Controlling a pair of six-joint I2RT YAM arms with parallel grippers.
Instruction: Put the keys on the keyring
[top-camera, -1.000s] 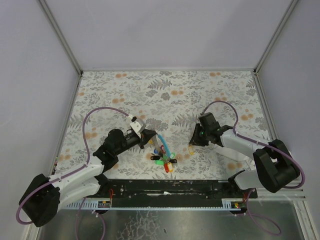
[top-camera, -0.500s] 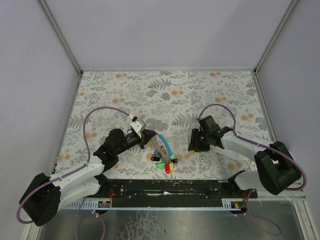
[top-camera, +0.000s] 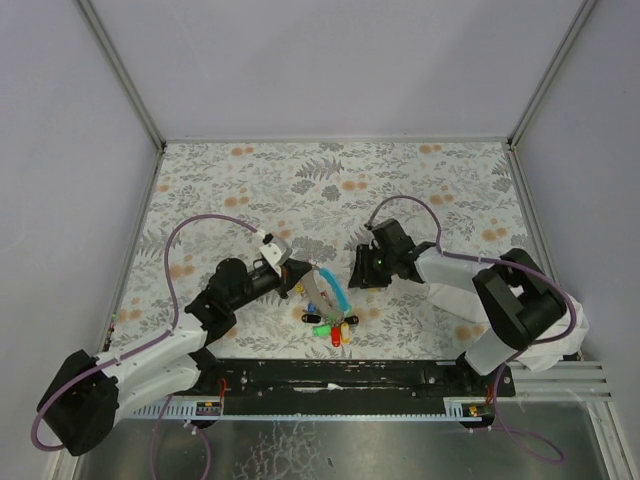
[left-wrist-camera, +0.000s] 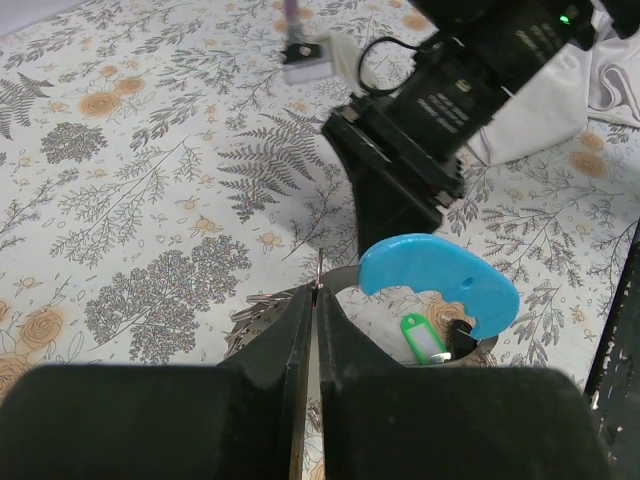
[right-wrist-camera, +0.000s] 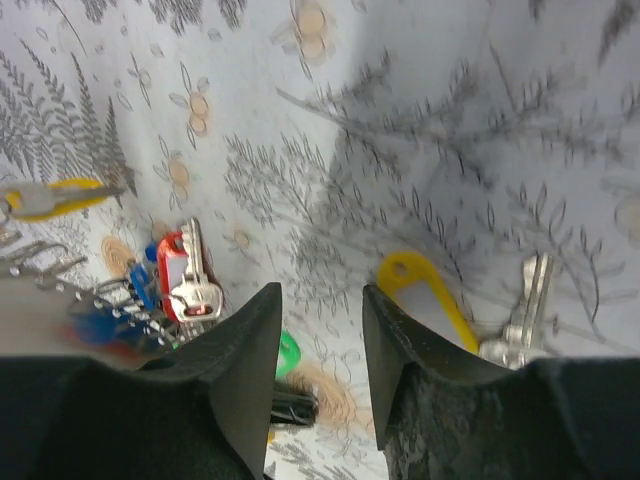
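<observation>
On the flowery table cloth (top-camera: 430, 190), the bunch of keys (top-camera: 332, 325) lies near the six o'clock edge, its keyring (left-wrist-camera: 318, 278) pinched in the closed left gripper (top-camera: 296, 277) at ten o'clock from it. The right gripper (top-camera: 358, 272) hangs at two o'clock with fingers apart and empty, the loose yellow key (right-wrist-camera: 430, 300) flat just past its three o'clock finger. Closing here could grab only air or push that key away, and bumping the bunch could tug the thin ring loose.

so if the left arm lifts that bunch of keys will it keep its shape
Probably not. The keys lie fanned out loosely below the strap, so they'd likely swing and dangle. The keyring pinched in the left gripper looks thin, so it may twist or slip.
</observation>
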